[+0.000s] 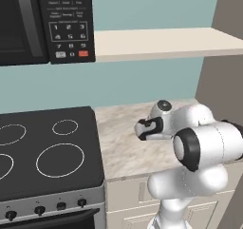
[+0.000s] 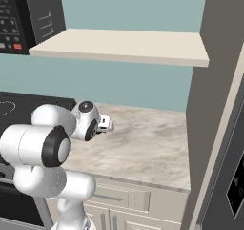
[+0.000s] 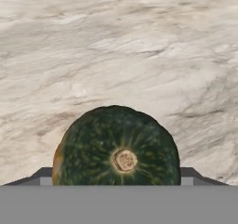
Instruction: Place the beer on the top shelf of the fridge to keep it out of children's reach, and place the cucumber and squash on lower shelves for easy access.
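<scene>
Right now your claw [image 3: 116,179] grips the squash [image 3: 116,146], its two fingers spread wide on either side of the round dark green ball, whose tan stem spot faces the hand camera. Beyond it lies the marble counter [image 3: 139,56]. From the base views, your arm [image 1: 199,147] is folded over that counter [image 1: 123,142]. A black stove [image 1: 47,147] stands to the left, a microwave [image 1: 42,23] above it, a cream shelf [image 1: 161,40] along the wall, and the grey fridge [image 2: 214,129] at the right.
</scene>
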Controlling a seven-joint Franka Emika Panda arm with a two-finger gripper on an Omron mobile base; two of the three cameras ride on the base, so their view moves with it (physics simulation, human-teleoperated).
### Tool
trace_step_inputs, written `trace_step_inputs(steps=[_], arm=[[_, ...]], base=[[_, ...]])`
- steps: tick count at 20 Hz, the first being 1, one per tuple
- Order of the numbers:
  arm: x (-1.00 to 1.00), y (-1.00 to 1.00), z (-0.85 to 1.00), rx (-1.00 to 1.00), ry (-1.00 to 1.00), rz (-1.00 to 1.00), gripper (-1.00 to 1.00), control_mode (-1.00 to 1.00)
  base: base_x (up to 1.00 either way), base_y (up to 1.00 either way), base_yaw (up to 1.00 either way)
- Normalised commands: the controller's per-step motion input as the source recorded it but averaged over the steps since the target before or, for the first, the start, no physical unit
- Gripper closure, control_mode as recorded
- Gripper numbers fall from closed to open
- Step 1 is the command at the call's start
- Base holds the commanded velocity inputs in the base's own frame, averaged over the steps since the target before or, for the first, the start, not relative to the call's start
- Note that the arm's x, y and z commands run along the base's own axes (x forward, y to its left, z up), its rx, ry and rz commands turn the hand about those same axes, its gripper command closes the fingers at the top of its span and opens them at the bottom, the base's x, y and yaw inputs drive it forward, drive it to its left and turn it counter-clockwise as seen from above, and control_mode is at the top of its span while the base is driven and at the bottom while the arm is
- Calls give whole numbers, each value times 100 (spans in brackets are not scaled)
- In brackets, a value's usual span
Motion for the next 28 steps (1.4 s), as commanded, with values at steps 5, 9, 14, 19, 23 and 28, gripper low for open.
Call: trace_step_inputs(steps=[5,9,14,19,23,28], arm=[[-36,0,88,0,0,0,100,-100],[-36,0,83,0,0,0,100,-100],[-47,-3,65,0,0,0,100,-100],[-56,-3,35,0,0,0,100,-100],[-48,-2,21,0,0,0,100,-100],[-54,-5,19,0,-3,0,100,-100]], base=[[0,0,0],[0,0,0],[0,0,0],[0,0,0],[0,0,0],[0,0,0]])
